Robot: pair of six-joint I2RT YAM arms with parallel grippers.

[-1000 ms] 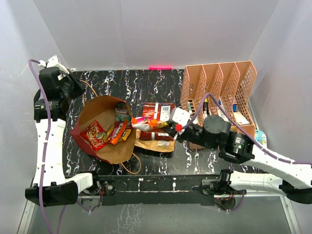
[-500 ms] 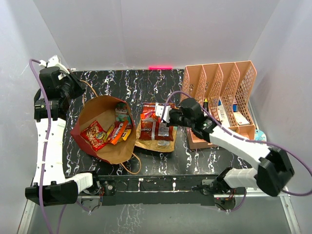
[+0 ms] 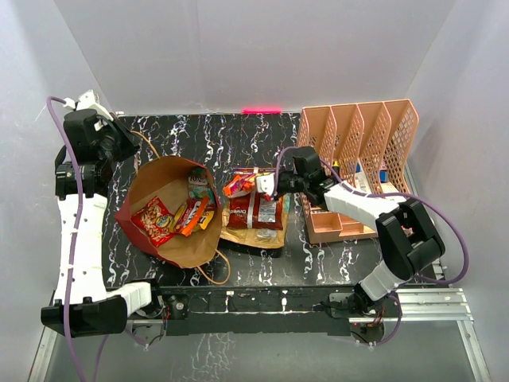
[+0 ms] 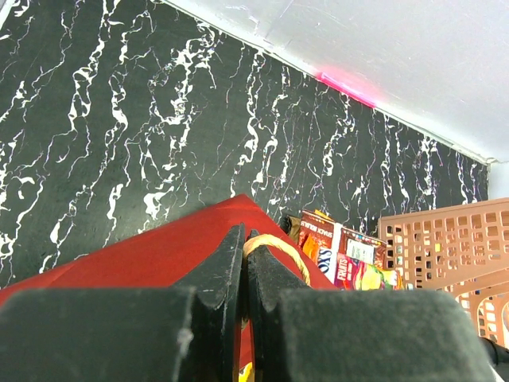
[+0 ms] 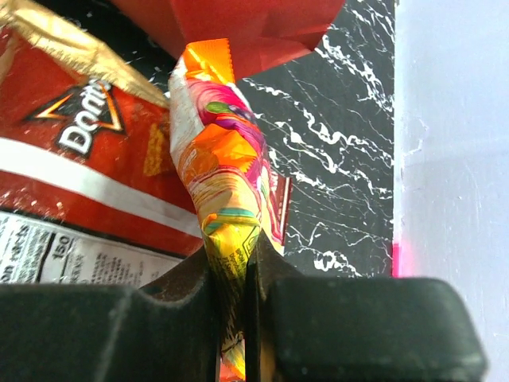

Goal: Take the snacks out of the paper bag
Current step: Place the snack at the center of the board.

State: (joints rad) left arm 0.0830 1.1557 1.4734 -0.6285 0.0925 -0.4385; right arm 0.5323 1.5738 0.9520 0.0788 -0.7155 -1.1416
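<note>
The right end effector (image 5: 231, 261) is pinching an orange packet (image 5: 216, 151) tight, holding it over the pile of snacks (image 3: 254, 212) just right of the paper bag (image 3: 163, 172). The left end effector (image 4: 245, 253) is clamping the bag's handle. Next, probably: dropping it there, then reaching inside for more.

Doritos on the red packet (image 5: 79, 183), 150 on its white label (image 5: 48, 255) (rest illegible)
</note>
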